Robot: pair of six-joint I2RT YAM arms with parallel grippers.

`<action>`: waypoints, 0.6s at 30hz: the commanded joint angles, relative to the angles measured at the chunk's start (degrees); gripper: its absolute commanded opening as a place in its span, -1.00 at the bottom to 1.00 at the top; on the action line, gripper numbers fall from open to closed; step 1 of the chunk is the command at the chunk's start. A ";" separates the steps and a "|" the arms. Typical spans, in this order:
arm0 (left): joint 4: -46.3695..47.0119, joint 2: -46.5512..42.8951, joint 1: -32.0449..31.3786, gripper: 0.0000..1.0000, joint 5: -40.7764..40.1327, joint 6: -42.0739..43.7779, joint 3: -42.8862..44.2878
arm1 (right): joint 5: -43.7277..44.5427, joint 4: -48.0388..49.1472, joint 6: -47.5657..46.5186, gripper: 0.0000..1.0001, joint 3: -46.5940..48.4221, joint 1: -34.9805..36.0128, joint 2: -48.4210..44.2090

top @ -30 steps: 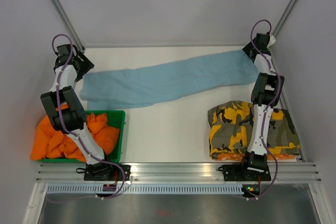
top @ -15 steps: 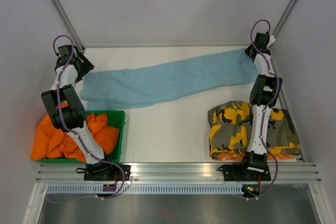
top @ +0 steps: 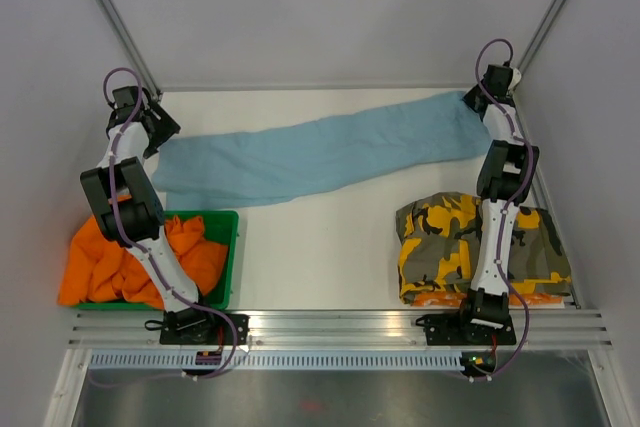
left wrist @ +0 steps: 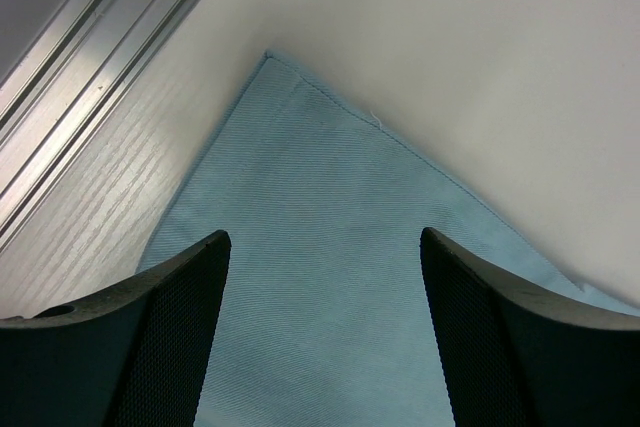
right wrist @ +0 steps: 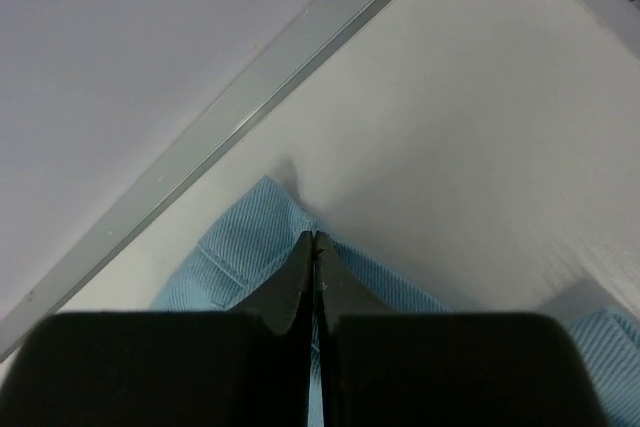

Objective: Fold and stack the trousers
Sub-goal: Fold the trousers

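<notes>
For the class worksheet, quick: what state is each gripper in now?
Left gripper: open above the blue trousers, holding nothing.
Right gripper: shut on the blue trousers.

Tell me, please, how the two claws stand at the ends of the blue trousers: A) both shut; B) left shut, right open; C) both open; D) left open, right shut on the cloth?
D: the left claw has its fingers spread wide above a corner of the blue trousers, while the right claw is pinched shut on their edge.
</notes>
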 commanded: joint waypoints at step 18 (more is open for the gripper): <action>0.50 -0.99 0.14 0.64 1.48 0.58 1.72 | -3.41 4.08 -4.33 -0.99 -18.86 1.79 -26.94</action>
